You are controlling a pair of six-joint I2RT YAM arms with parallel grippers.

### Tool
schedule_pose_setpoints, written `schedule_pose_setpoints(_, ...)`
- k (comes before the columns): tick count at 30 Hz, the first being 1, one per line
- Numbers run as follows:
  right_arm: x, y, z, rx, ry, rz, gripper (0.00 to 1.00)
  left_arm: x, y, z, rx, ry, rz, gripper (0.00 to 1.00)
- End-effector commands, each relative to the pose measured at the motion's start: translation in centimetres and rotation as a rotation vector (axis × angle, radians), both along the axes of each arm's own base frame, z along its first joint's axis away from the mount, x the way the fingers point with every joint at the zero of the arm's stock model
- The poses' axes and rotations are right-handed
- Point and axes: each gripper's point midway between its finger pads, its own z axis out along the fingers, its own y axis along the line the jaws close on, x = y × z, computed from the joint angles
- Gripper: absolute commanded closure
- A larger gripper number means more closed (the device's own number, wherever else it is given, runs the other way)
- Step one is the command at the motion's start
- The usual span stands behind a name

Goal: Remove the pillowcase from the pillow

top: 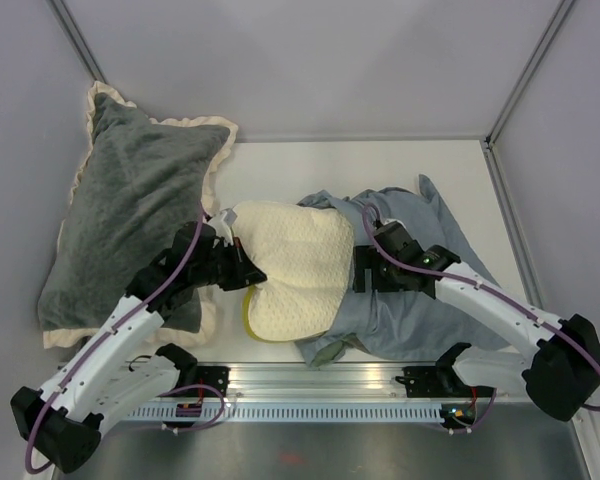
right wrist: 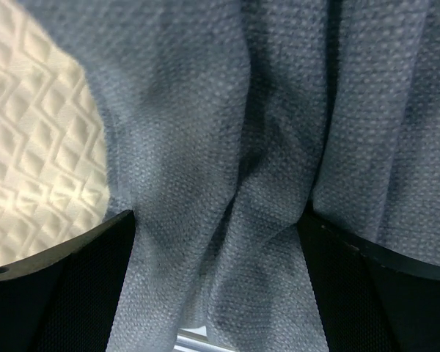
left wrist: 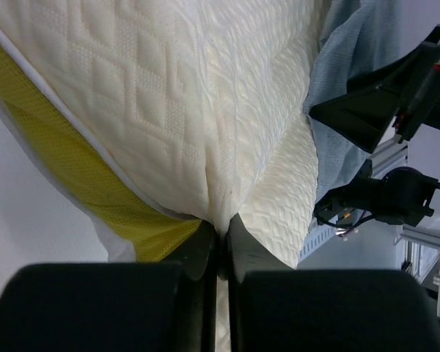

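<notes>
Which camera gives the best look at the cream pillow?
The top external view: it shows the pillow mostly whole, half out of the pillowcase. The left wrist view shows only a pinched fold and the yellow-green band; the right wrist view, just a corner.

Soft, even overhead light fills the top view, bright and without glare; the pale table (top: 380, 165) reads almost white, and only faint, diffuse shadows sit under the arms and beside the dark grey pillow (top: 125, 210); that view is sharp, with walls leaning outward at the edges; in the left wrist view the pillow (left wrist: 176, 103) quilting is crisp while the near black fingers (left wrist: 198, 253) are dark and soft; the right wrist view is dimmer, the pillowcase (right wrist: 227, 132) weave slightly blurred, folds shadowed
</notes>
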Motion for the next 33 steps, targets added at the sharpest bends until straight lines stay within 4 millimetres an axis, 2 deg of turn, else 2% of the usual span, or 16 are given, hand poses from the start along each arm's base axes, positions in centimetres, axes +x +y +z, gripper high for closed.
schedule_pose_setpoints(1,0.0,0.1,-2.1,-0.002,0.030,-0.058,0.02,0.6,0.9,3.2,0.014,-0.120,0.015,0.98)
schedule_pose_setpoints(3,0.3,1.0,-3.0,0.033,0.048,-0.066,0.02,0.4,1.1,3.6,0.013,-0.122,0.017,0.98)
schedule_pose_setpoints(6,2.0,2.6,-4.6,0.057,0.051,-0.092,0.02,0.1,1.4,5.1,0.004,-0.152,0.022,0.98)
schedule_pose_setpoints(8,2.8,3.2,-5.0,0.070,0.043,-0.096,0.08,-0.2,1.8,5.5,0.015,-0.156,0.027,0.98)
schedule_pose_setpoints(10,3.9,4.0,-5.6,0.073,0.035,-0.100,0.19,-0.3,2.1,6.4,0.022,-0.172,0.026,0.98)
schedule_pose_setpoints(11,4.4,4.4,-5.6,0.078,0.026,-0.100,0.37,-0.4,2.1,6.7,0.024,-0.176,0.024,0.98)
schedule_pose_setpoints(13,5.1,4.7,-6.0,0.081,0.020,-0.117,0.61,-0.7,2.3,7.7,0.024,-0.194,0.017,0.98)
schedule_pose_setpoints(14,5.7,4.6,-6.0,0.070,0.003,-0.132,0.85,-1.1,2.6,7.9,0.030,-0.193,0.013,0.98)
schedule_pose_setpoints(16,6.3,4.0,-6.5,0.045,-0.005,-0.179,1.00,-1.3,3.0,8.6,0.038,-0.213,0.019,0.98)
schedule_pose_setpoints(17,6.6,3.6,-6.5,0.028,-0.010,-0.204,1.00,-1.6,3.4,8.6,0.049,-0.210,0.022,0.98)
schedule_pose_setpoints(20,7.0,0.4,-7.6,-0.089,0.021,-0.323,1.00,-1.9,4.6,9.8,0.082,-0.246,0.053,0.98)
schedule_pose_setpoints(25,8.4,-4.2,-7.4,-0.193,-0.003,-0.446,1.00,-2.4,6.4,10.7,0.133,-0.275,0.099,0.98)
schedule_pose_setpoints(29,8.9,-7.7,-6.3,-0.237,-0.039,-0.545,1.00,-2.8,8.4,10.8,0.193,-0.287,0.160,0.98)
schedule_pose_setpoints(30,9.3,-8.2,-5.4,-0.213,-0.071,-0.571,1.00,-2.7,8.9,10.6,0.211,-0.289,0.185,0.98)
schedule_pose_setpoints(32,9.2,-9.4,-5.2,-0.190,-0.087,-0.612,1.00,-2.9,9.6,10.1,0.233,-0.283,0.203,0.98)
schedule_pose_setpoints(33,9.7,-9.5,-4.2,-0.149,-0.128,-0.625,1.00,-2.8,10.0,9.8,0.247,-0.282,0.220,0.98)
